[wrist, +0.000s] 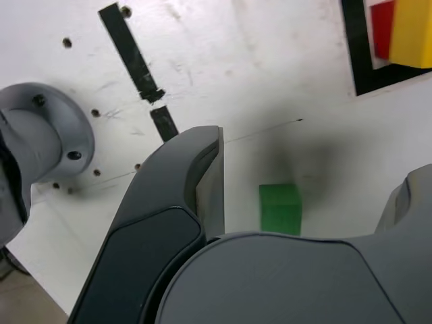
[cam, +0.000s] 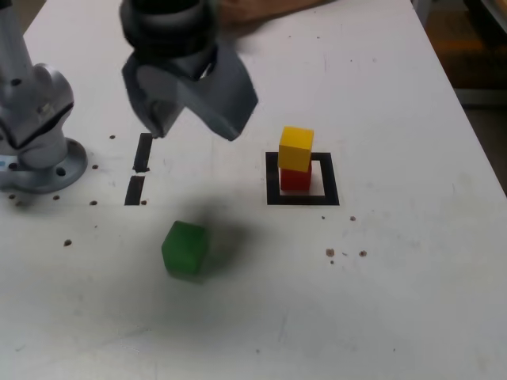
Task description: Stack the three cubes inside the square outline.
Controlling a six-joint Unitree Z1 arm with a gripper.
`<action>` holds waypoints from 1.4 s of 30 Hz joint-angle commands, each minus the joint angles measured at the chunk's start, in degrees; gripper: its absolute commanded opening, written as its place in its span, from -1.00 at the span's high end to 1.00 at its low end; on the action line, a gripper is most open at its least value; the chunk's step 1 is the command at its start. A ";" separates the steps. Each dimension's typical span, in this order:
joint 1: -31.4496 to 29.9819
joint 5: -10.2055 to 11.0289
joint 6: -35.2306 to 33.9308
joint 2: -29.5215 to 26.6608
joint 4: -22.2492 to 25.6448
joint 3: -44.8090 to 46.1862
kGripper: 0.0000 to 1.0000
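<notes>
Item: green cube (cam: pixel 185 249), one of three small equal blocks, lying loose on the white bench (cam: pixel 412 301) toward the near side, well apart from the square outline (cam: pixel 273 178) and to its left in the exterior view. You find it flat on one face, square-edged, with clear bench on all sides. Judged small, light and rigid, with smooth flat faces; likely to slide or twist if you pinch it off-centre, not likely to crush. Take hold across two opposite side faces, about mid-height, jaws parallel to those faces. Companion items: yellow cube (cam: pixel 296 148) resting on the red cube (cam: pixel 295 179), both inside the square outline, the yellow one sitting slightly askew, so the stack is judged easy to topple when you set a third block on it. Gripper (cam: pixel 190 119): above the bench, on the far side of the green cube, jaws spread wide and holding nothing; in the wrist view the green cube shows between them, untouched. Also present: two short black tape strips (cam: pixel 139 170) near the arm's base (cam: pixel 40 158).
</notes>
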 commanded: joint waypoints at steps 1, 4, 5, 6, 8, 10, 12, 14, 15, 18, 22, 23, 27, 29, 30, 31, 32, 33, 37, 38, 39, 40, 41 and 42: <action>-1.66 -1.17 -2.17 -0.74 -1.18 2.86 -0.83; -3.09 -2.61 -4.73 -0.88 -3.86 6.59 -0.83; -3.45 -3.05 -5.44 -0.85 -5.12 7.81 -0.83; -3.78 -3.47 -6.09 -0.80 -6.47 9.00 -0.83; -4.39 -4.40 -7.39 -0.60 -9.87 11.77 -0.83; -4.71 -5.24 -8.14 -0.38 -13.06 14.13 -0.83; -4.84 -6.19 -8.61 -0.10 -16.27 16.54 -0.83; -4.87 -7.19 -8.80 0.25 -19.43 18.81 -0.83; -4.87 -7.62 -8.83 0.45 -20.89 19.82 -0.83; -4.88 -8.59 -8.85 1.23 -24.58 22.11 -0.83; -4.94 -9.31 -8.81 2.64 -28.33 23.75 -0.83; -5.01 -9.47 -8.80 3.04 -29.10 23.98 -0.83; -5.73 -10.14 -8.77 4.78 -31.75 24.18 -0.83; -6.18 -10.39 -8.78 5.53 -32.73 23.90 -0.83; -6.42 -10.49 -8.79 5.89 -33.13 23.68 -0.83; -6.64 -10.57 -8.81 6.24 -33.47 23.45 -0.83; -6.83 -10.64 -8.81 6.58 -33.73 23.24 -0.83; -6.98 -10.71 -8.82 6.90 -33.90 23.05 -0.83; -7.45 -10.95 -8.85 8.04 -34.08 22.71 -0.83; -7.55 -11.01 -8.85 8.30 -34.06 22.73 -0.83; -7.69 -11.03 -8.85 8.59 -34.03 22.74 -0.83; -7.81 -11.04 -8.85 8.88 -34.02 22.74 -0.82; -7.95 -11.05 -8.85 9.20 -34.00 22.72 -0.82; -8.11 -11.05 -8.85 9.54 -34.00 22.67 -0.81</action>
